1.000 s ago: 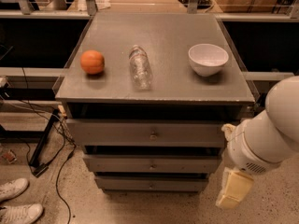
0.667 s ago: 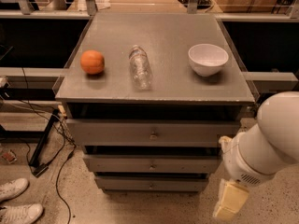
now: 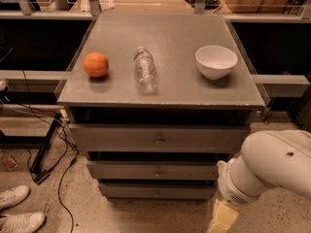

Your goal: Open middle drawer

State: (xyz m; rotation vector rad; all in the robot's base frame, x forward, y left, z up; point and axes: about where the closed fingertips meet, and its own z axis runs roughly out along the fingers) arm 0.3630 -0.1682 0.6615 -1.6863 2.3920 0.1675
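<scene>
Middle drawer [image 3: 126, 170] lies at lower centre, second of three grey fronts and seemingly closed, its knob [image 3: 156, 174] well left of the gripper [image 3: 221, 220], which hangs at the bottom edge just below the drawer's right end, apart from it. The gripper shows under the white arm [image 3: 272, 166], and it is fully open. Floor [image 3: 146, 215] before the fronts lies open, with cables [image 3: 65, 174] and shoes [image 3: 19, 221] at lower left.

A bulky, rounded white arm [image 3: 277, 161] ends in the cream-coloured gripper [image 3: 221, 219] at the bottom edge, lower right.
</scene>
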